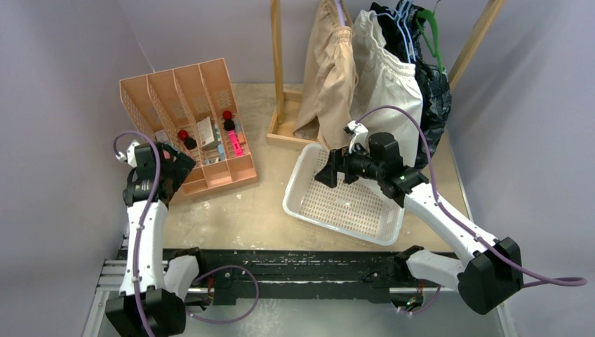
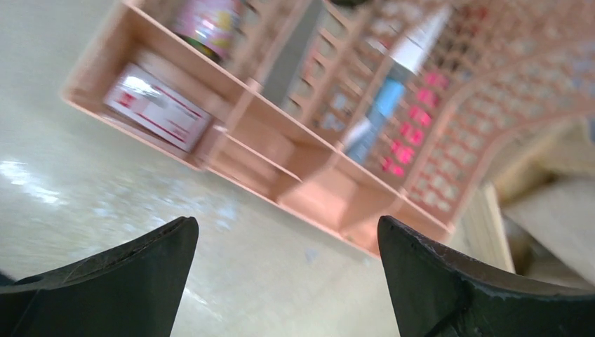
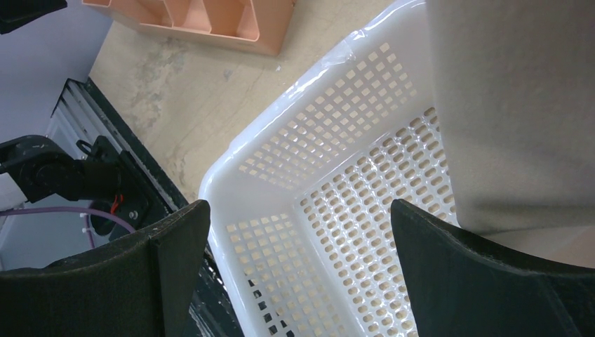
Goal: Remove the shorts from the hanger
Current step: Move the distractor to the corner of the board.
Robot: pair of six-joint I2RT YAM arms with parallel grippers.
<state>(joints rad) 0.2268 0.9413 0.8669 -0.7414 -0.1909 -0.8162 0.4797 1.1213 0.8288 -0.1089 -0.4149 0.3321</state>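
No legible text in any view.
- Red-and-white printed box [image 2: 158,107], in peach desk organizer [image 2: 316,193]: print blurred, unreadable.
- Jar label [image 2: 208,21]: colour bands only, no letters resolvable.
- White-and-blue tube [image 2: 386,105]: markings blurred.
- Top view, cartons in organizer: lettering too small to read.

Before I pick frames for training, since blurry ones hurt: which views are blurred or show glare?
Left wrist: motion-blurred, the pink organizer smeared. Right wrist: sharp, with glare on the rim of the white basket. Top view: sharp, evenly lit, no strong glare.
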